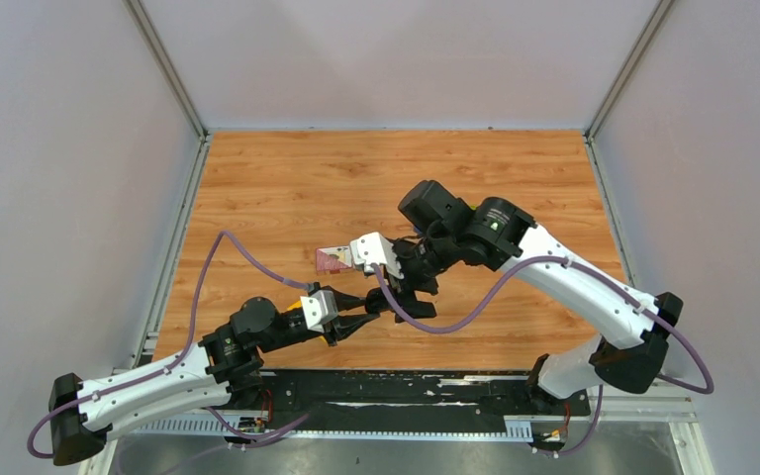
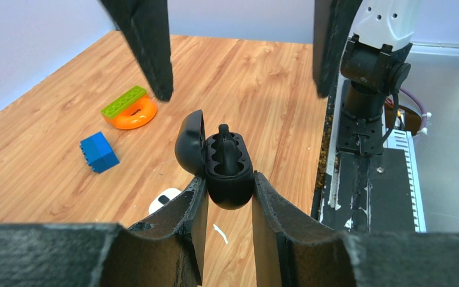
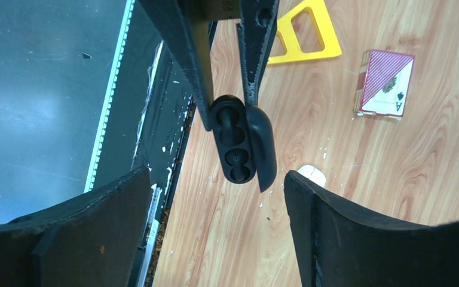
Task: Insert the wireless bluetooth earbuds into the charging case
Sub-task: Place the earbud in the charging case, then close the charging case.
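My left gripper (image 2: 230,179) is shut on the black charging case (image 2: 230,179), which it holds above the table with the lid (image 2: 189,142) swung open toward the back. A black earbud (image 2: 224,139) stands in one slot, its stem poking out. Just beyond the case, my right gripper (image 2: 243,94) is open, with its fingers spread wide and touching nothing. In the right wrist view, the case (image 3: 234,143) hangs between the left fingers (image 3: 198,89), and the right gripper (image 3: 215,185) is open below it. A small white rounded piece (image 2: 164,199) lies on the table; I cannot tell if it is an earbud.
An orange ring with a green block on it (image 2: 132,110) and a blue block (image 2: 98,151) lie to the right. A yellow triangle frame (image 3: 302,36) and a red playing-card box (image 3: 385,84) lie to the left. The black base rail (image 2: 364,179) runs along the near table edge.
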`<action>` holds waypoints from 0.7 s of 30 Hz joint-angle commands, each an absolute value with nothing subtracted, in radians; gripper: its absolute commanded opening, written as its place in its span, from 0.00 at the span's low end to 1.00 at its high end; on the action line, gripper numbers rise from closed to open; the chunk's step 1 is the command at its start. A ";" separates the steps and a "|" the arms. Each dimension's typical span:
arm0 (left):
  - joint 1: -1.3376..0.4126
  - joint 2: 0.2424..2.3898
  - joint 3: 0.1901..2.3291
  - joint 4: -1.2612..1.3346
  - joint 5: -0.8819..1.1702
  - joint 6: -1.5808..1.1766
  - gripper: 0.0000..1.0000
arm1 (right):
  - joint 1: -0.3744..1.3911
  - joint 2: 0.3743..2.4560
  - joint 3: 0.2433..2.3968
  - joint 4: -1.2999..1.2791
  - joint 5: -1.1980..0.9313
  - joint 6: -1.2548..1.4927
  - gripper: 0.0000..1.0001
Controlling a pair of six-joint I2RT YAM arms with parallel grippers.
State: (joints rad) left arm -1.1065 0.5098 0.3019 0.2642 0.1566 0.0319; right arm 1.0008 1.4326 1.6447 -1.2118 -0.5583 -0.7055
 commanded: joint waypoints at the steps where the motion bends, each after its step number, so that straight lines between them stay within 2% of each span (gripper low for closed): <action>1: -1.111 0.509 0.344 0.302 0.164 0.034 0.00 | 0.996 1.474 1.631 -1.173 -0.547 -0.696 0.83; 7: -1.111 0.491 0.326 0.330 0.134 0.006 0.00 | 0.997 1.499 1.607 -1.164 -0.564 -0.697 0.85; 12: -1.111 0.470 0.316 0.323 -0.011 -0.051 0.00 | 0.995 1.458 1.587 -1.158 -0.547 -0.690 0.85; 18: -1.111 0.474 0.294 0.346 -0.071 -0.093 0.00 | 0.996 1.359 1.497 -1.119 -0.452 -0.678 0.85; 21: -1.111 0.501 0.292 0.357 -0.046 -0.108 0.00 | 0.976 1.324 1.450 -1.074 -0.323 -0.664 0.85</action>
State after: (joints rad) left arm -1.1110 0.4755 0.2958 0.2916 -0.0216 -0.0666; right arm 0.9947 1.3933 1.4899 -1.1416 -0.4656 -0.6926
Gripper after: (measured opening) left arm 0.363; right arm 0.849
